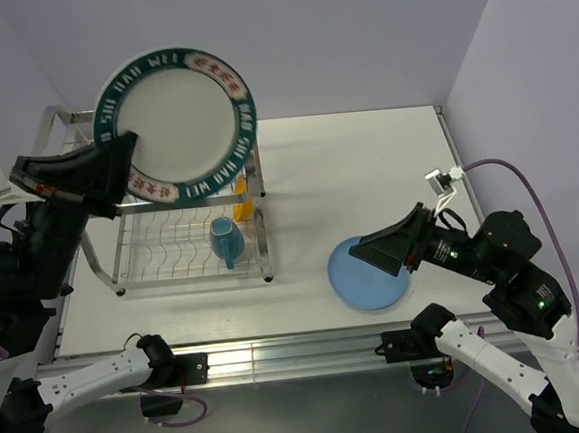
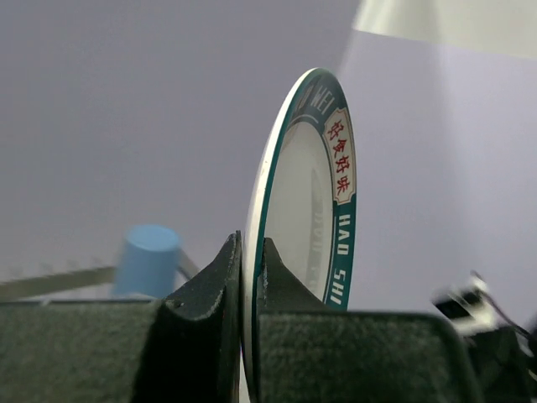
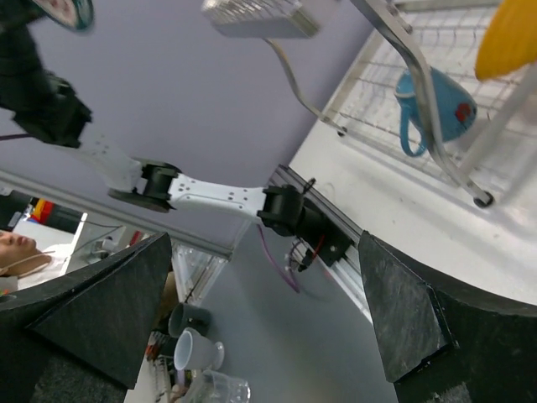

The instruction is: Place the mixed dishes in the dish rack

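Observation:
My left gripper (image 1: 127,147) is shut on the lower left rim of the white plate with the dark green patterned rim (image 1: 177,125) and holds it up high over the dish rack (image 1: 262,229). In the left wrist view the jaws (image 2: 250,252) pinch the plate (image 2: 306,193) edge-on. A light blue mug (image 1: 226,241) lies in the rack, with a yellow-orange bowl (image 1: 242,208) behind it. The large blue plate (image 1: 375,285) lies flat on the table. My right gripper (image 1: 358,258) hovers over it, open and empty (image 3: 268,319). A blurred blue tumbler (image 2: 148,260) shows beside the left fingers. The clear glass is out of the top view.
The rack's tube frame (image 3: 411,59), mug (image 3: 432,109) and bowl (image 3: 508,38) show in the right wrist view. The white table (image 1: 366,170) ends at purple walls behind and on the right. Spare cups (image 3: 193,344) stand off the table below its front rail.

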{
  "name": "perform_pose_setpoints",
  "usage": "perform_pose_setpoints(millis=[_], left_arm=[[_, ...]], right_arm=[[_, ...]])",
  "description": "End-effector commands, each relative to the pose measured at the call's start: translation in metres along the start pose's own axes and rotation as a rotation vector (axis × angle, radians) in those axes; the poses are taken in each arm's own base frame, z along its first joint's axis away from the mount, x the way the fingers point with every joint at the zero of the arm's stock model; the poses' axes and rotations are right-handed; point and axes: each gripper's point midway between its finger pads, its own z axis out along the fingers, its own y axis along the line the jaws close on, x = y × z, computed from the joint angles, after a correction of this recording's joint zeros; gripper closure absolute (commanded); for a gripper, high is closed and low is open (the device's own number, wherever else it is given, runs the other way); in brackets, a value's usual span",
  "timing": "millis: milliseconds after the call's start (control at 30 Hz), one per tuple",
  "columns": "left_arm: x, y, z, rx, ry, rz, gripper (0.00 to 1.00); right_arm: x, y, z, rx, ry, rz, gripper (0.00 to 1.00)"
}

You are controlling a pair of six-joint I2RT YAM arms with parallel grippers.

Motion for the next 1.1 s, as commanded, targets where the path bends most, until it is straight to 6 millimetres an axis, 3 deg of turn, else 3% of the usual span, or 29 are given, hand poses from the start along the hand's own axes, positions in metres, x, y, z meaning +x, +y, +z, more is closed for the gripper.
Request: perform_pose_setpoints(millis=[0, 100, 267, 367, 700, 867, 1067], left_arm=[[-0.042, 0.052, 0.011, -0.304, -0.165, 0.231, 1.00], [-0.065, 0.062, 0.012, -0.389, -0.226, 0.290, 1.00], [-0.104, 0.083, -0.013, -0.543, -0.331, 0.293, 1.00], [-0.108, 0.099, -0.023, -0.655, -0.303, 0.343, 1.00], [-0.080, 0.121, -0.039, -0.766, -0.142, 0.464, 1.00], [-0.050, 0.125, -0.036, -0.750, -0.034, 0.531, 1.00], [-0.033, 0.126, -0.025, -0.756, 0.022, 0.583, 1.00]], right_arm=[[0.011, -0.023, 0.007, 0.060, 0.027, 0.003, 0.00], [0.022, -0.041, 0.015, 0.094, 0.061, 0.018, 0.00], [0.031, -0.053, 0.023, 0.093, 0.083, 0.036, 0.00], [0.034, -0.059, 0.028, 0.099, 0.094, 0.046, 0.00], [0.041, -0.067, 0.036, 0.094, 0.122, 0.059, 0.00], [0.044, -0.067, 0.036, 0.088, 0.126, 0.066, 0.00], [0.049, -0.073, 0.033, 0.098, 0.124, 0.070, 0.00]])
